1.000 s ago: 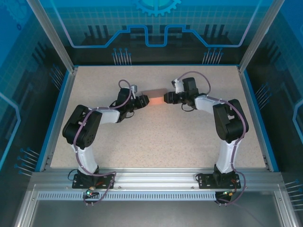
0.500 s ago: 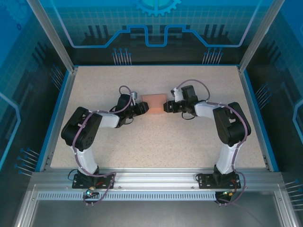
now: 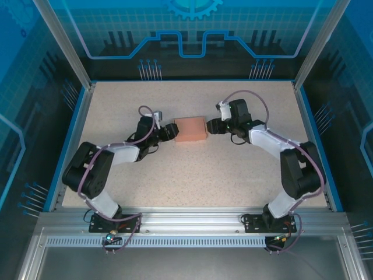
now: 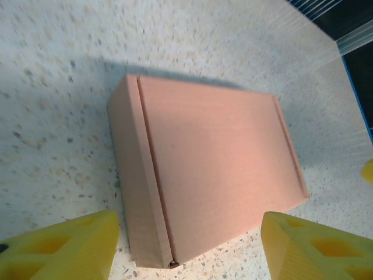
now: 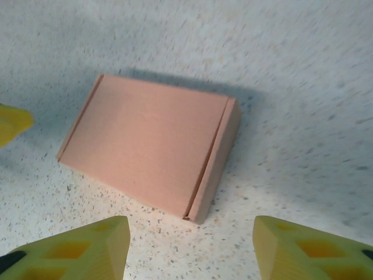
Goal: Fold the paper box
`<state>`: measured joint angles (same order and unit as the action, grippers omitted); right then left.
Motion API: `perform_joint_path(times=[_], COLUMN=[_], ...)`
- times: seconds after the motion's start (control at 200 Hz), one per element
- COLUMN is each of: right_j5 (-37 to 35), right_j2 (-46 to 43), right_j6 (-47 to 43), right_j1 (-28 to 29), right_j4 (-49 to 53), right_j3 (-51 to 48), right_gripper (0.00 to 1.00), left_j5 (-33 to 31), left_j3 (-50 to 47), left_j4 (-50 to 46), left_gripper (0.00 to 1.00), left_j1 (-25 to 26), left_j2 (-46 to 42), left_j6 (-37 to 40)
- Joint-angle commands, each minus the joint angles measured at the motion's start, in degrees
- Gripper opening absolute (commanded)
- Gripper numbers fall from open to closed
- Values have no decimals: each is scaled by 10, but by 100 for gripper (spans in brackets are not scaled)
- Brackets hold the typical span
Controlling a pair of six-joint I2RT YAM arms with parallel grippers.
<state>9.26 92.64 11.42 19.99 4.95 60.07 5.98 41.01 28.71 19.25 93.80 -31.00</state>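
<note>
The left tool (image 3: 169, 130) and right tool (image 3: 211, 126) are both standing released, jaws apart, gripping nothing, one at each end of the paper box (image 3: 190, 128). It is lying closed and flat on the speckled bench (image 3: 233, 169) between them (folding looks done). The next move is likely calling for backing away without nudging it. No writing is showing.

Speckled beige tabletop (image 3: 192, 169); blue printed backdrop panels (image 3: 245, 29); aluminium frame (image 3: 60, 41).
</note>
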Motion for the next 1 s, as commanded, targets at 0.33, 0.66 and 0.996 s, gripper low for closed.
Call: perform_joint_path(times=[0.33,0.66,0.996], right_j5=[-212,-272,-247], right_j2=[-203,-257,-154], right_j6=[-85,-78,-98], right_j1=[-4,-70,-107], right_j4=[28,-43,-181], right_j3=[-67,-166,-224], right_gripper=[100,100,100], left_j5=[-212,-250,-189], left_j3=[-118,-128,-130], left_j4=[-31,-81,-3], left_gripper=[93,99,99], left_j1=[-31,-98,-162], left_j2=[-267,-334,-212], left_j6=[143,193,248])
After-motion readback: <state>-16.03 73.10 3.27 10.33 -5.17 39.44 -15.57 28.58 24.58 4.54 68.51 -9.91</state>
